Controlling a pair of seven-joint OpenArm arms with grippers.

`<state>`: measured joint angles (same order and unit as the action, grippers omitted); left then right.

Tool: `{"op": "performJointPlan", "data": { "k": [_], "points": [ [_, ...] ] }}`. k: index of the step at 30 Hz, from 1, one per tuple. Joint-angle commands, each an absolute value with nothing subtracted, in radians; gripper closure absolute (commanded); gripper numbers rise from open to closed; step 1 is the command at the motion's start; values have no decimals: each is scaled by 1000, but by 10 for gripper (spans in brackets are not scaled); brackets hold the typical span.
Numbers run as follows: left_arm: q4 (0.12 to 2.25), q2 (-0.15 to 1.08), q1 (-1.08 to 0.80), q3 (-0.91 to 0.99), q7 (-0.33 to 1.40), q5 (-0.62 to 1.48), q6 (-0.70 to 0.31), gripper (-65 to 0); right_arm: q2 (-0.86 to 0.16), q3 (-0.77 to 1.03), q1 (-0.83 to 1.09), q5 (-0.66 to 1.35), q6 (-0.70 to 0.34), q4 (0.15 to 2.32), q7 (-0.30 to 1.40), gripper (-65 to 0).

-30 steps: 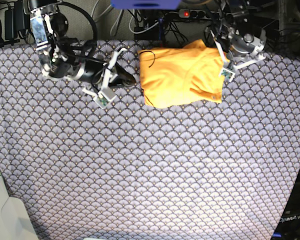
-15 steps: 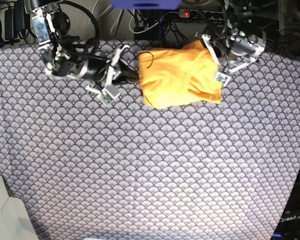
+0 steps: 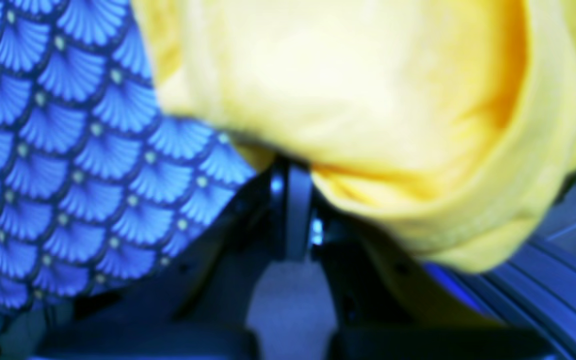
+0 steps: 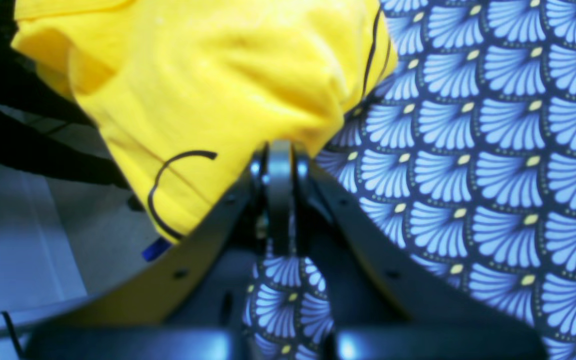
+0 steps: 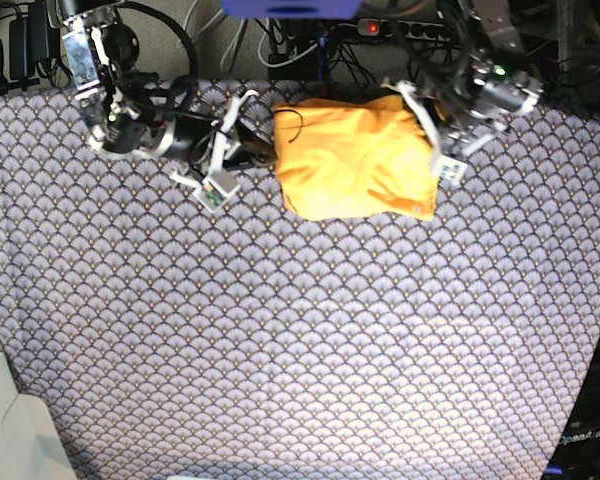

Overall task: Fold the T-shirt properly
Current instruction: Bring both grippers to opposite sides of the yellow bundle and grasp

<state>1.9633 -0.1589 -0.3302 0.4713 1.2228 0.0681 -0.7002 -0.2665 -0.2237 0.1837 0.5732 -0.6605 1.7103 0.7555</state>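
Note:
The T-shirt (image 5: 350,160) is a folded yellow-orange bundle near the table's far edge. My left gripper (image 5: 430,138) is shut and presses against the bundle's right side, where the cloth bunches up. In the left wrist view the T-shirt (image 3: 368,90) drapes over the closed left gripper (image 3: 290,172) and hides its tips. My right gripper (image 5: 266,152) is shut, its tip touching the shirt's left edge. In the right wrist view the right gripper (image 4: 279,150) meets the T-shirt (image 4: 218,75) at its hem. No cloth shows between either pair of jaws.
A blue-grey scallop-patterned cloth (image 5: 300,330) covers the table. A thin black curved line marks the shirt's far left corner. A power strip (image 5: 380,28) and tangled cables lie beyond the far edge. A white object (image 5: 10,420) stands at the near left.
My left gripper moved left into the shirt's right side, shifting the bundle slightly left. My right gripper stayed almost still at the left edge. Both stayed shut.

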Motion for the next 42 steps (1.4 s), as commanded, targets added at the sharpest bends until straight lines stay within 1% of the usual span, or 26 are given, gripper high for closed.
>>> {"op": "performJointPlan", "data": {
  "k": [1,5,9,11,16,23,33,36,42],
  "points": [
    [1972,-157,-308,503,1214,90,-698,0,-271,-222,177,590,-667,1727,734,0],
    [1966,-157,-283,602,1274,107,-698,0,-271,-222,177,590,-667,1727,734,0],
    [1966,-157,-289,634,1313,107,-698,0,-272,-222,173,590,-668,1727,734,0],
    [1966,-157,-292,633,1316,107,-698,0,-271,-222,170,590,-668,1727,734,0],
    [1972,-157,-308,631,1396,108,-698,0,-269,-222,166,590,-668,1727,734,0],
    [1972,-157,-355,630,1396,108,-698,0,-269,-222,168,590,-670,1727,734,0],
    [1966,-157,-352,627,1396,136,-698,0,-268,-222,166,590,-670,1727,734,0],
    [1966,-157,-352,581,1396,171,-698,0,-268,-222,166,590,-670,1727,734,0],
    [1960,-157,-325,526,1396,173,-698,0,-266,-222,170,590,-670,1727,734,0]
  ]
}}
